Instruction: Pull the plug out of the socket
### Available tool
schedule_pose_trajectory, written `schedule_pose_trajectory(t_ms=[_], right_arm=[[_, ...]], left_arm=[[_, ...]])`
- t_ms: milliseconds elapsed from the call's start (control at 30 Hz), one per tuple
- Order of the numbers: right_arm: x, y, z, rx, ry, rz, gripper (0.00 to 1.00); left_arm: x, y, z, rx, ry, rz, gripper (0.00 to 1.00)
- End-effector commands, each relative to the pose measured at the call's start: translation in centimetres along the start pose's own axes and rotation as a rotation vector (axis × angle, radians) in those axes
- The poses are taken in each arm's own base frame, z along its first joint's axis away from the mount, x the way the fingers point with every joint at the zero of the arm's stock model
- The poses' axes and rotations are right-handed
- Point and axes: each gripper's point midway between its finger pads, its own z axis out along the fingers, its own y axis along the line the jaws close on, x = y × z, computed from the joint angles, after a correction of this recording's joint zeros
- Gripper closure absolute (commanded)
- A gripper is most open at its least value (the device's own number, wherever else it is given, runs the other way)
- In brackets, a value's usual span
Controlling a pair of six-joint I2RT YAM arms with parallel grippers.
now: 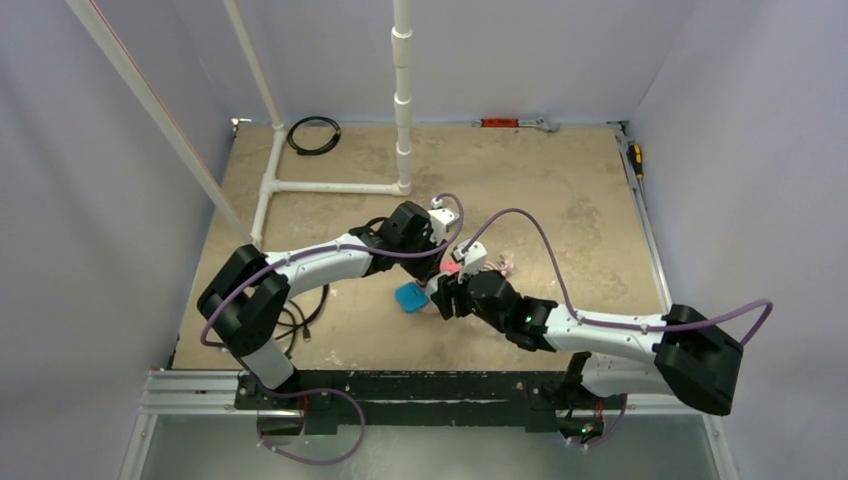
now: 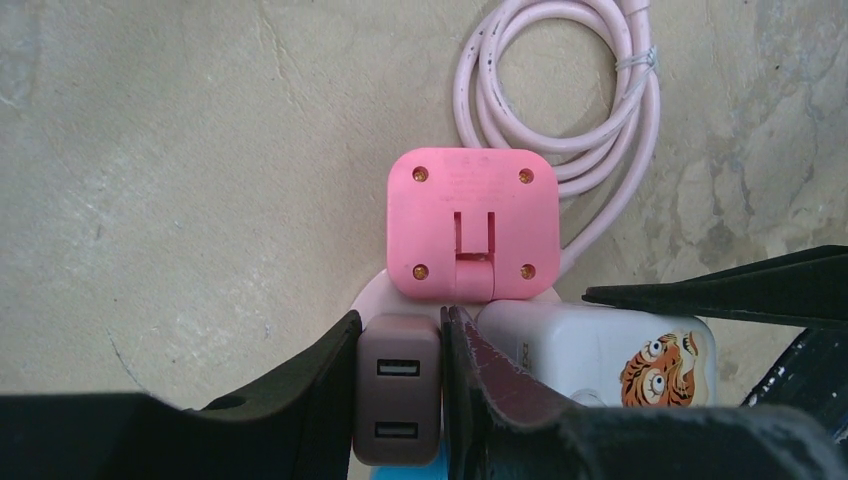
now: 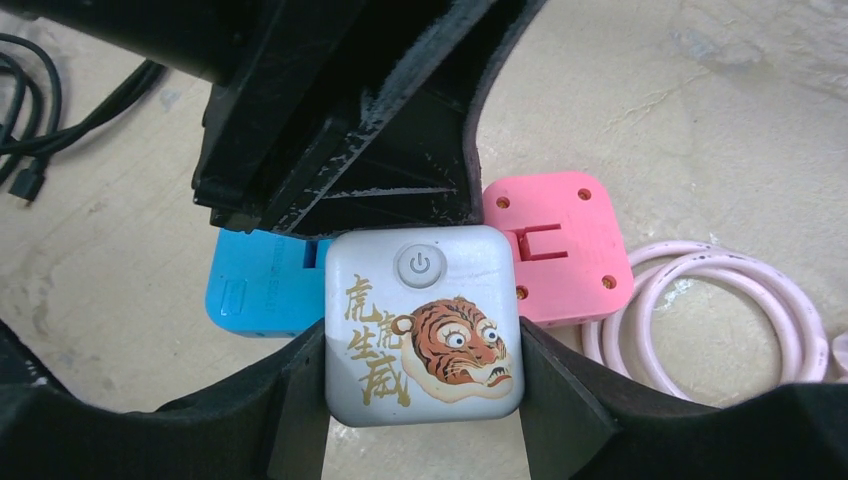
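Both arms reach in over the sandy table (image 1: 560,190) and meet near its middle. The left arm bends up from its base and sweeps rightward. The right arm stretches low and leftward, so the two wrists almost touch.

The left gripper (image 2: 398,325) points down at the cluster. Its fingers (image 2: 320,390) are closed to a narrow gap and press on both sides of a brown USB plug (image 2: 397,400), which shows two ports on its face. The right gripper (image 3: 420,340) comes in from the opposite side. It is spread about the width of a white tiger-print cube (image 3: 420,325) and clamps that cube on its left and right flanks. The cube has a power button on top.

The parts sit packed together. In the left wrist view the brown USB plug sits just beside the cube, and a pink square plug (image 2: 472,225) touches both from above. A blue block (image 3: 255,285) butts against the cube's far side.

Only a sliver of the socket (image 2: 370,295) shows, a pale-pink rim curving out from under the pink square plug. Its coiled pink cord (image 2: 475,100) lies flat on the table just behind. I cannot tell which blocks are actually seated in it.

A white pipe frame (image 1: 330,186) and a black cable coil (image 1: 313,135) lie well apart at the back left.
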Motion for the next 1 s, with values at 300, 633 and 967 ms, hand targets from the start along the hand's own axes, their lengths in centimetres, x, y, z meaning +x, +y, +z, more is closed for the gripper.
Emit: schedule_pose_trajectory(t_ms=[300,633,967], right_arm=[[-3.1,-1.0,0.1,0.001,-0.096,0.097,1.0],[-3.3,0.1,-1.1,0.138,-0.139,-0.016,1.0],[-2.1,0.7,-0.9,0.26,-0.119,-0.17,1.0]], left_arm=[[7.2,4.2,0.1,-0.177,0.249,-0.02,1.0],[8.2,4.6,0.6,-0.191,0.287,-0.035,1.0],[8.1,4.7,0.5,-0.193,0.284,-0.04,1.0]])
